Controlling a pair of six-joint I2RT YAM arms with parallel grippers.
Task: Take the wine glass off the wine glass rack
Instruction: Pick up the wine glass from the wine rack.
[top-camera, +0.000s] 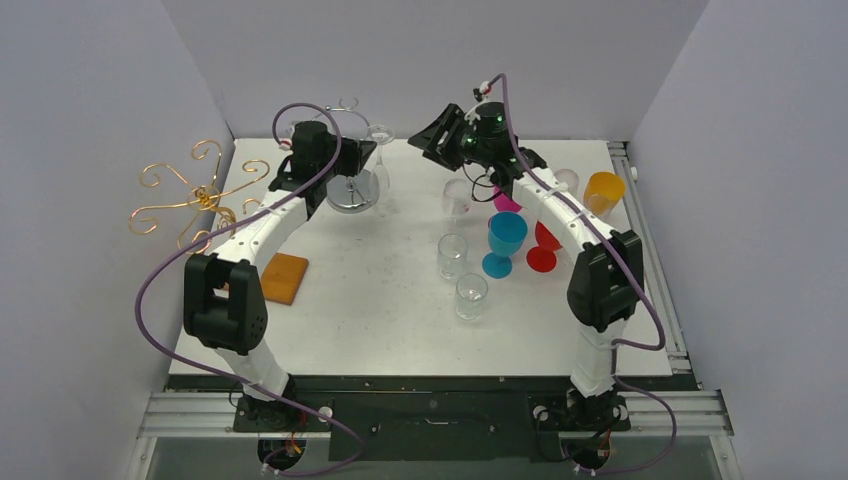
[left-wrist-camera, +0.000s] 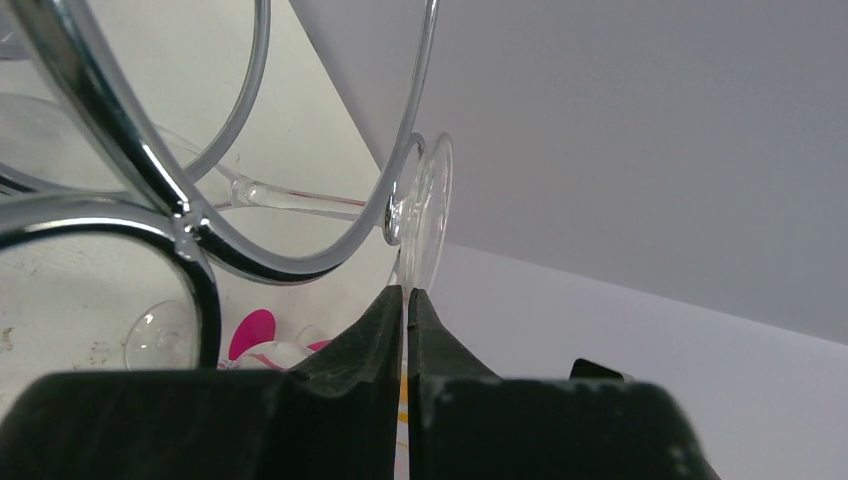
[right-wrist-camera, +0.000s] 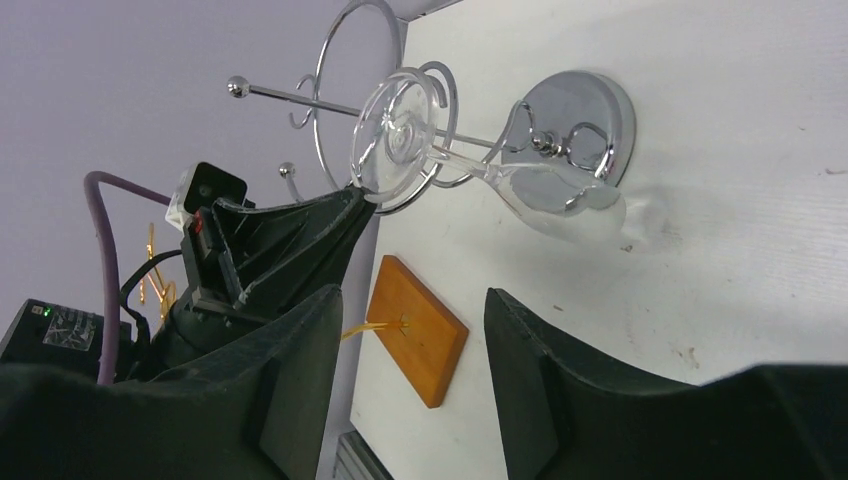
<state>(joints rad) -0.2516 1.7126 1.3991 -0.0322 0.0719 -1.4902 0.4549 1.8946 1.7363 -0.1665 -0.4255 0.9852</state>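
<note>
Starting big: white table (top-camera: 400, 320), with the chrome wine glass rack (top-camera: 352, 192) standing at the far side, left of centre, and a cluster of other glasses (top-camera: 470, 260) well off to the right. Wine glass (right-wrist-camera: 470, 168) not off yet: hanging upside down on the rack, bowl low by the round base, foot (right-wrist-camera: 400, 140) up top, caught behind a wire hook.

Left gripper (left-wrist-camera: 405, 295): shut tight, tips right against the lower edge of that foot. Can't tell whether nipping the rim or only touching it. Right gripper (right-wrist-camera: 415, 300): jaws well apart, nothing between them, hovering near the rack on its right side and facing the glass.

So, for doing this step well, probably:
- Bring the open right one in around the stem just below the foot, not the bowl.
- Close gently. Thin glass, likely slippery.
- Slide the foot out along the hook's open side instead of yanking up or down. Risk with a straight pull: dragging the whole rack over.
- Maybe use the left tips to steady things.
- Mind the neighbouring wire loops on the way out.
</note>
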